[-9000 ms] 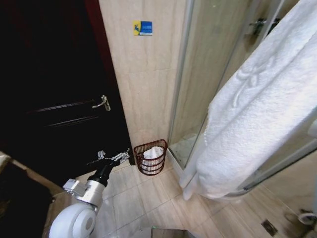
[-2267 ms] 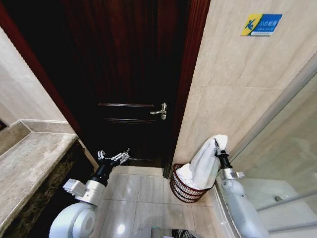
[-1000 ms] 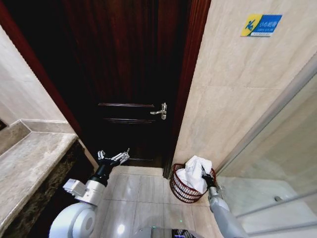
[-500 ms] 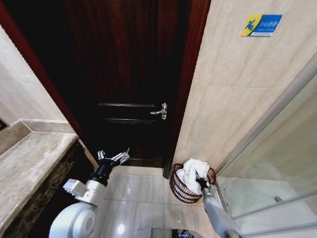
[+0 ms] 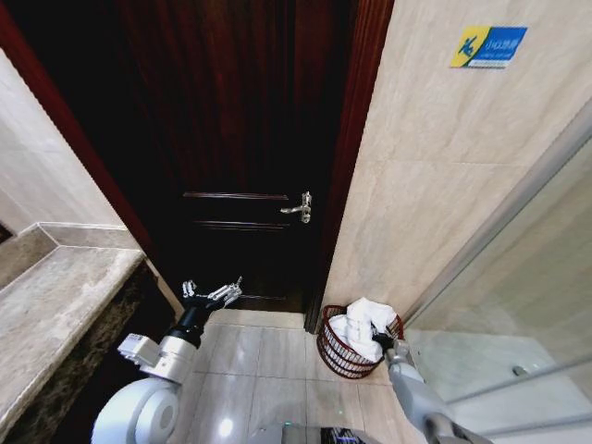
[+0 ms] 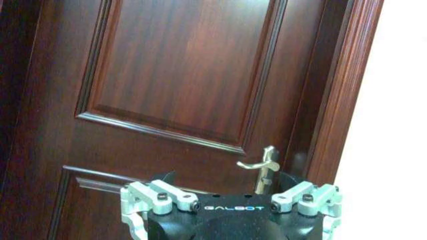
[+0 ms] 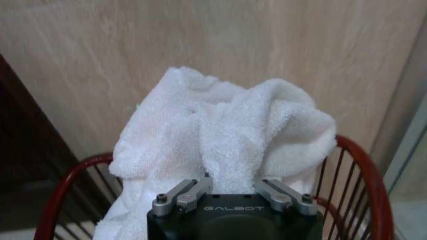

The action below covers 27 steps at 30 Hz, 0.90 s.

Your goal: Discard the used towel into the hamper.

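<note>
White terry towel [image 5: 363, 324] heaped in the reddish wire hamper [image 5: 335, 353], bulging above its rim. Pinched by a fold directly ahead of the right end effector [image 7: 230, 192], low at the rim. Left end effector [image 5: 211, 294] parked well apart, spread, facing the dark door [image 6: 180, 75].

I see the towel [image 5: 363, 324] piled in the hamper [image 5: 340, 356], which stands on the floor against the wall, right of the door [image 5: 240, 157]; my right gripper [image 5: 381, 340] is at its near rim.
</note>
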Motion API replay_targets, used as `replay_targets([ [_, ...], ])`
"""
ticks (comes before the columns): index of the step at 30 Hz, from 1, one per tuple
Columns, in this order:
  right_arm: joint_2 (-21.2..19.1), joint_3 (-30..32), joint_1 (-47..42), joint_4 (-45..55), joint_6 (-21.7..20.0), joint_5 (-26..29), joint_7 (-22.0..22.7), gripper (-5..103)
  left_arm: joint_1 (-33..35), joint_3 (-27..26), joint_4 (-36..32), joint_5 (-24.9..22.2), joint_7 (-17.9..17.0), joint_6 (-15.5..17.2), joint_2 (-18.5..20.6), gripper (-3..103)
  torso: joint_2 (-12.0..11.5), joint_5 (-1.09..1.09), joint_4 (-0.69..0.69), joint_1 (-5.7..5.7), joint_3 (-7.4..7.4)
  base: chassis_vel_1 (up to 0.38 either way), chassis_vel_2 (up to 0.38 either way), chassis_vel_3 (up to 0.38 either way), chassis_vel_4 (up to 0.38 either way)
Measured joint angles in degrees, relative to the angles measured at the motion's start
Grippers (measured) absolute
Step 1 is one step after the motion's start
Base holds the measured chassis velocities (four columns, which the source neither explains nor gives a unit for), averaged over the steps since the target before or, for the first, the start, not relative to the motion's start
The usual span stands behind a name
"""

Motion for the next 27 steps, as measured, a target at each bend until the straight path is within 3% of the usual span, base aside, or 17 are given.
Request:
replay_targets([
  [4, 0.50, 0.23, 2.53, -2.27, -3.28, -2.54, 0.16, 12, 0.00, 0.00, 0.00, 0.00, 0.00, 0.00, 0.00, 100, 0.00, -0.01, 0.00, 0.00, 0.00, 0.000, 0.000, 0.000, 0.000],
  [7, 1.45, 0.43, 4.20, -3.16, -6.55, -7.95, 1.57, 12, 0.00, 0.00, 0.00, 0.00, 0.00, 0.00, 0.00, 100, 0.00, 0.02, 0.01, 0.00, 0.00, 0.000, 0.000, 0.000, 0.000],
  [11, 1.59, 0.56, 5.68, -4.83, -9.51, -9.74, 3.17, 12, 0.00, 0.00, 0.00, 0.00, 0.00, 0.00, 0.00, 100, 0.00, -0.01, 0.01, 0.00, 0.00, 0.000, 0.000, 0.000, 0.000],
  [18, 1.07, 0.32, 5.48, -5.18, -11.11, -10.83, 3.32, 12, 0.00, 0.00, 0.00, 0.00, 0.00, 0.00, 0.00, 100, -0.09, 0.02, 0.01, -0.05, -0.03, 0.000, 0.000, 0.000, 0.000],
  [27, -1.41, 0.05, 7.15, -6.28, -16.19, -7.45, 3.27, 12, 0.00, 0.00, 0.00, 0.00, 0.00, 0.00, 0.01, 100, -2.74, 0.02, 0.01, -1.23, -1.46, 0.000, 0.000, 0.000, 0.000],
])
